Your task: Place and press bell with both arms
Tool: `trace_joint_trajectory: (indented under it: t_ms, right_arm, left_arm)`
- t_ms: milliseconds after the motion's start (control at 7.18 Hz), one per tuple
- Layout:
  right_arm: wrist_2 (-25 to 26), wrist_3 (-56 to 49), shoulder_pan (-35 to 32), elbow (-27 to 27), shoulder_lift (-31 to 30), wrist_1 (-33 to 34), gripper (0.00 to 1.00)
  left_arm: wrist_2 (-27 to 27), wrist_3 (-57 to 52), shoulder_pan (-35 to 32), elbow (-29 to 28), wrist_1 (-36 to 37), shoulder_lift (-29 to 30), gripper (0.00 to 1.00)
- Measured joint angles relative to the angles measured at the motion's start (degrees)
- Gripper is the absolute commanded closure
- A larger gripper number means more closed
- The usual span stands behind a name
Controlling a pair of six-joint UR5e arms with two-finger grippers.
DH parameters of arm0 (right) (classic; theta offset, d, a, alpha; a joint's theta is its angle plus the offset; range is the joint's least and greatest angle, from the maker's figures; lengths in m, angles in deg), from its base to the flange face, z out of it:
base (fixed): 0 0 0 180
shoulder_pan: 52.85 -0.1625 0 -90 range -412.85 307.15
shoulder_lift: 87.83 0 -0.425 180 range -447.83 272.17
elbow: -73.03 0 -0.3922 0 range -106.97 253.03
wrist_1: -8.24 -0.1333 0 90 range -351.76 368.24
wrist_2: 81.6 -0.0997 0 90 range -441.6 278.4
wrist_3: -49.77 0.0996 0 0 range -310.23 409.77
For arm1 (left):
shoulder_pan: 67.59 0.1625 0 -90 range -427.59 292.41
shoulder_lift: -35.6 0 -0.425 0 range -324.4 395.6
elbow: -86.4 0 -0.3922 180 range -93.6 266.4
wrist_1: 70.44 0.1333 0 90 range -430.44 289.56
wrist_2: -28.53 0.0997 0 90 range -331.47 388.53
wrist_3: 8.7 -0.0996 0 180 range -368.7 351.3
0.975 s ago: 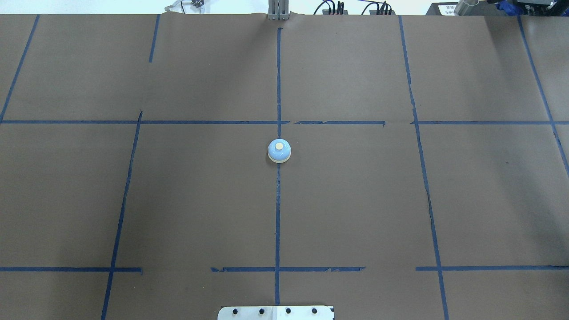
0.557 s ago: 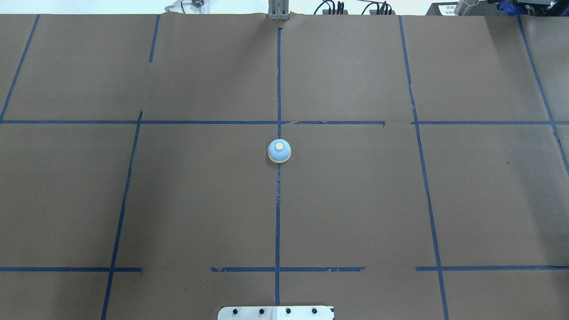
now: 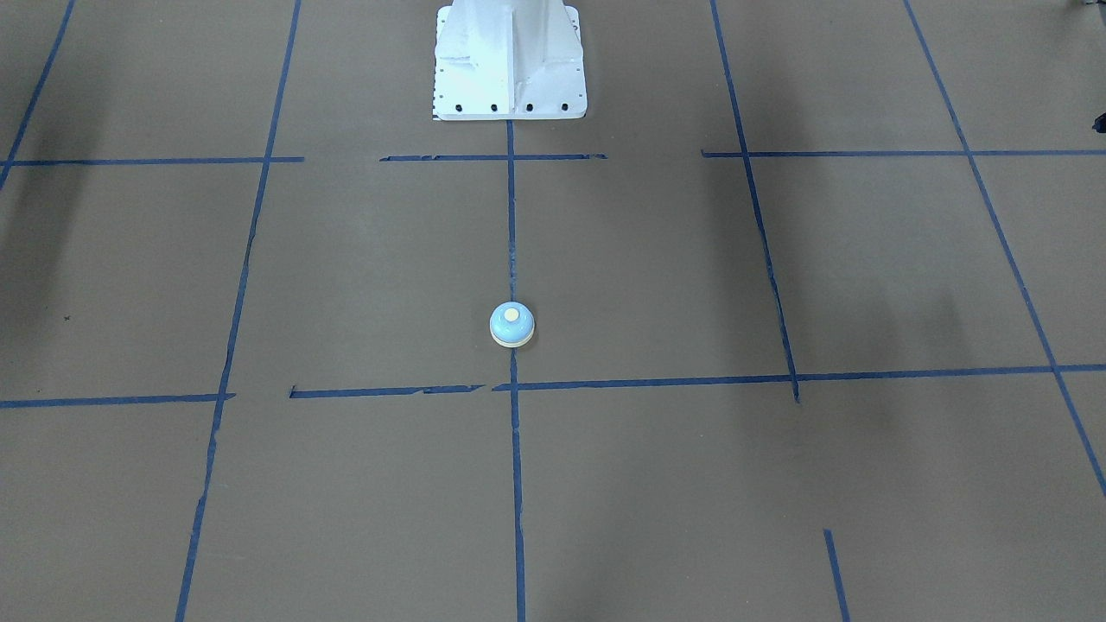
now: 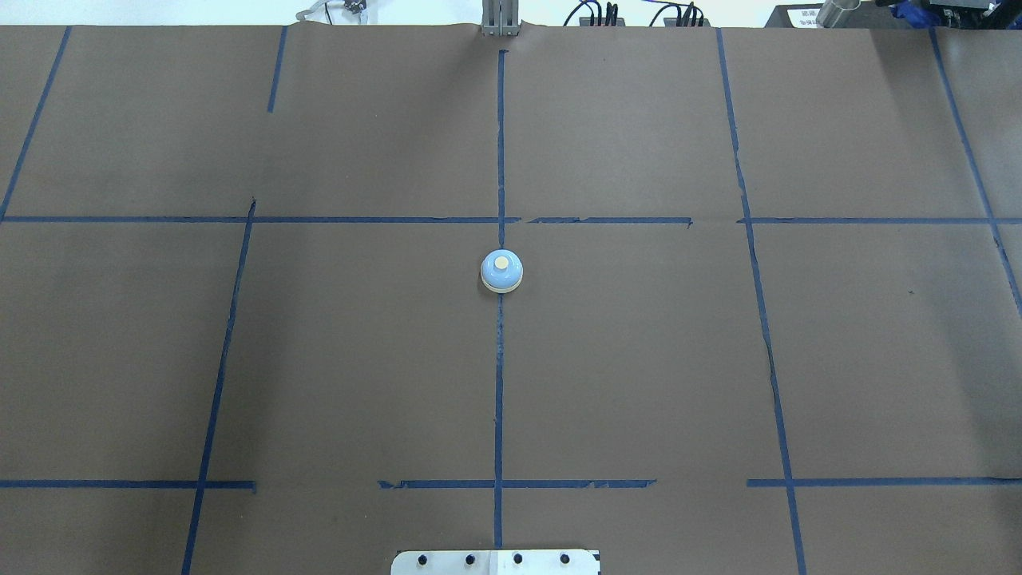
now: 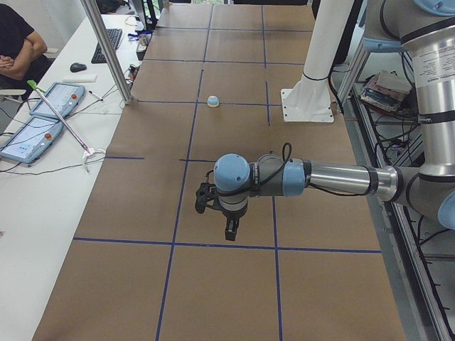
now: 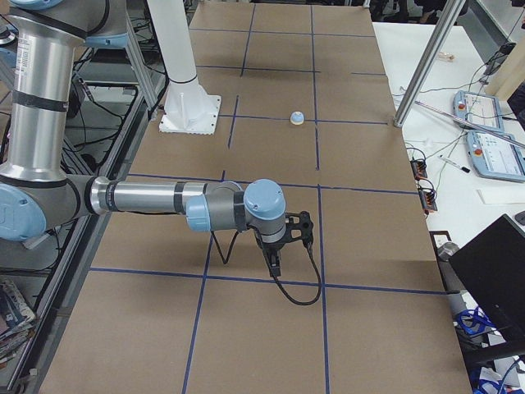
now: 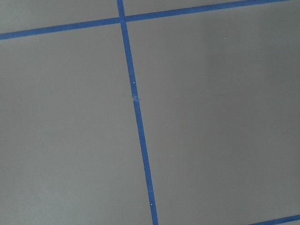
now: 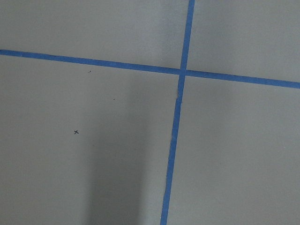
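The light-blue bell (image 4: 501, 272) with a cream button stands alone on the central blue tape line, near the table's middle. It also shows in the front-facing view (image 3: 511, 326) and small in both side views (image 5: 212, 101) (image 6: 298, 118). My left gripper (image 5: 231, 229) hangs over the table's left end, far from the bell. My right gripper (image 6: 275, 264) hangs over the right end, equally far. Both show only in side views, so I cannot tell if they are open or shut. The wrist views show only brown paper and blue tape.
The white mounting pedestal (image 3: 510, 60) stands at the robot's edge of the table. A metal post (image 5: 106, 50) rises at the far edge. Tablets (image 5: 43, 114) and a seated operator (image 5: 14, 42) are beside the table. Blue tape lines (image 4: 499, 383) grid the brown paper.
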Motion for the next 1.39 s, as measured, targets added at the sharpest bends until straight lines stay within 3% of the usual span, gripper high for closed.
trace_joint_trajectory:
  t_ms: [418,975,1393]
  right_arm:
    - [0.2,-0.1,1.1,-0.5,-0.5,0.8,0.00]
    - [-0.1,-0.3,3.2,-0.8,-1.0,0.9,0.00]
    - [-0.2,-0.3,3.2,-1.5,-1.8,0.9,0.00]
  left_arm:
    - [0.4,2.4,-0.2,-1.6,-0.8,0.5,0.00]
    - [0.5,2.8,-6.6,-1.5,-1.3,1.2,0.00]
    - [0.8,2.6,-7.2,-1.5,-1.4,-0.1,0.00]
